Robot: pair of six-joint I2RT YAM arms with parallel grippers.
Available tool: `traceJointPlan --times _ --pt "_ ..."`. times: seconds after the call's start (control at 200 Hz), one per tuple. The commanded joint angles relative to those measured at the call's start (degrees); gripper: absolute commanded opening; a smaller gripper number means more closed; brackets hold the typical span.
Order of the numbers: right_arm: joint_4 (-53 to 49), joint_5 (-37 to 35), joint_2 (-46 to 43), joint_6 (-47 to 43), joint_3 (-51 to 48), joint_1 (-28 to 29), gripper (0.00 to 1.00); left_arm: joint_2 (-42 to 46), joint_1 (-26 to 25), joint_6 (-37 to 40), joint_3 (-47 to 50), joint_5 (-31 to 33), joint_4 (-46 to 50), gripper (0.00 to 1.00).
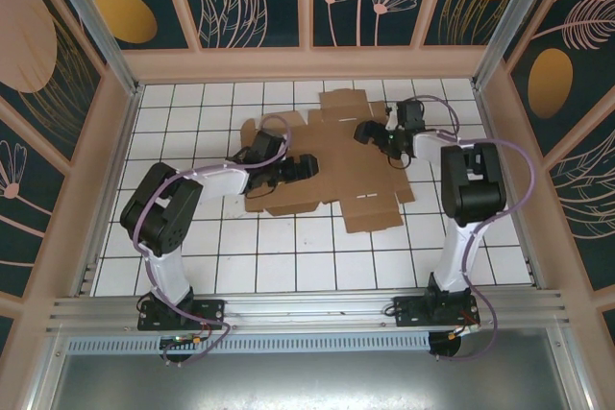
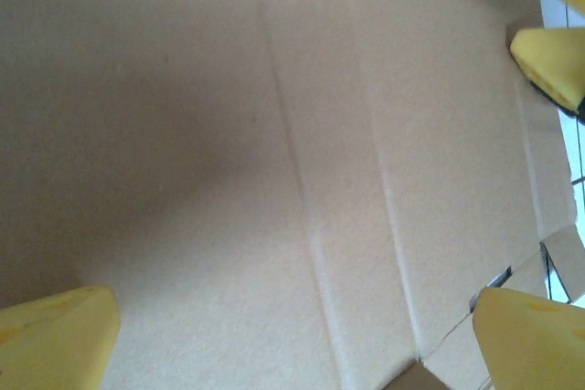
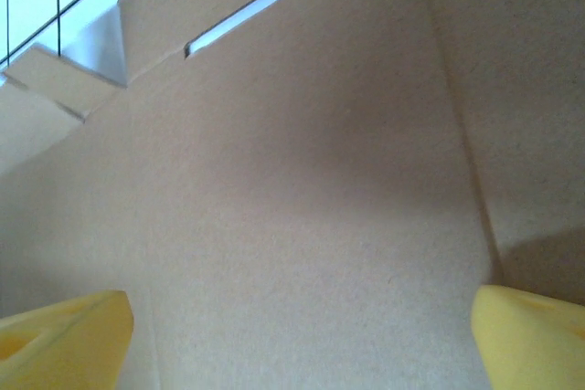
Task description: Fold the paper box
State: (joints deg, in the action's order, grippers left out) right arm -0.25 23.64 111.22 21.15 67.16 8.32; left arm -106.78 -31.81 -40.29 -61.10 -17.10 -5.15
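Note:
The paper box [image 1: 341, 165] lies as a flat brown die-cut cardboard sheet on the white tiled floor, flaps spread out. My left gripper [image 1: 309, 166] hovers low over the sheet's left-middle, open, its yellow fingertips [image 2: 57, 333] wide apart above creased cardboard [image 2: 274, 180] with nothing between them. My right gripper [image 1: 368, 132] is over the sheet's upper right, also open, with bare cardboard [image 3: 302, 207] between its yellow fingertips [image 3: 535, 335]. A cut slot [image 3: 233, 20] shows ahead of it. Two yellow fingers of the right gripper [image 2: 551, 59] appear at the left wrist view's right edge.
White tiled floor [image 1: 192, 122] surrounds the sheet. Pink frame walls [image 1: 307, 64] close the back and both sides. A metal rail [image 1: 307, 309] with both arm bases runs along the near edge.

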Motion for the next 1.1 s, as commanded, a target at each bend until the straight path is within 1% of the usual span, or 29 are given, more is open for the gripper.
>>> traceJointPlan --times 0.0,0.035,0.075,0.155,0.185,0.235,0.245,0.29,0.345,0.455,0.596,0.746,0.806,0.881,0.996,1.096 --pt "6.15 -0.37 -8.03 -2.76 -5.44 -2.37 0.96 -3.86 0.21 5.93 -9.09 -2.87 2.84 0.95" --pt "7.31 -0.40 -9.36 -2.38 -7.44 -3.69 0.96 -6.17 0.22 6.62 -11.67 -4.49 3.24 0.93" --pt "7.67 -0.14 -10.32 -1.79 -9.17 -5.32 0.96 -8.72 0.26 6.70 -14.19 -6.19 3.57 0.89" --pt "6.61 1.32 -11.08 -1.50 -11.34 -8.59 0.96 -12.81 0.17 6.87 -18.44 -7.04 5.58 0.81" --pt "6.66 1.87 -11.31 -1.55 -12.34 -9.73 0.96 -14.13 0.22 6.98 -19.35 -6.92 6.14 0.79" --pt "6.84 2.80 -11.56 -1.55 -13.93 -11.39 0.96 -15.59 0.18 7.07 -20.05 -5.86 6.99 0.72" --pt "6.80 3.06 -11.60 -1.59 -14.19 -11.70 0.96 -15.77 0.20 7.14 -20.09 -5.56 7.17 0.68" --pt "6.84 4.25 -11.34 -1.58 -14.96 -12.91 0.96 -16.63 0.26 7.41 -19.91 -4.45 7.88 0.63" --pt "6.93 5.98 -10.91 -1.55 -15.63 -13.96 0.96 -17.13 0.31 7.60 -18.83 -3.78 8.17 0.60" --pt "6.76 9.21 -9.34 -1.79 -15.28 -14.63 0.96 -17.23 0.27 7.10 -15.01 -2.86 6.25 0.58" --pt "7.50 13.59 -6.96 -1.90 -14.48 -14.51 0.95 -17.13 0.27 6.38 -11.43 -2.67 4.97 0.58" --pt "8.30 16.76 -5.38 -2.54 -13.81 -13.97 0.93 -16.92 0.26 5.84 -10.18 -2.22 4.19 0.59" --pt "8.59 16.69 -5.63 -3.32 -13.82 -13.38 0.89 -16.97 0.26 5.58 -10.14 -2.20 4.10 0.59" --pt "8.81 16.86 -6.09 -3.96 -13.68 -12.82 0.79 -16.88 0.34 5.32 -9.94 -2.32 3.68 0.59" --pt "8.82 18.65 -6.09 -4.01 -13.11 -12.74 0.70 -16.75 0.29 5.14 -9.86 -2.70 3.65 0.59" --pt "9.08 18.66 -6.78 -3.89 -13.10 -12.65 0.67 -16.54 0.31 5.19 -9.83 -3.13 3.69 0.59"
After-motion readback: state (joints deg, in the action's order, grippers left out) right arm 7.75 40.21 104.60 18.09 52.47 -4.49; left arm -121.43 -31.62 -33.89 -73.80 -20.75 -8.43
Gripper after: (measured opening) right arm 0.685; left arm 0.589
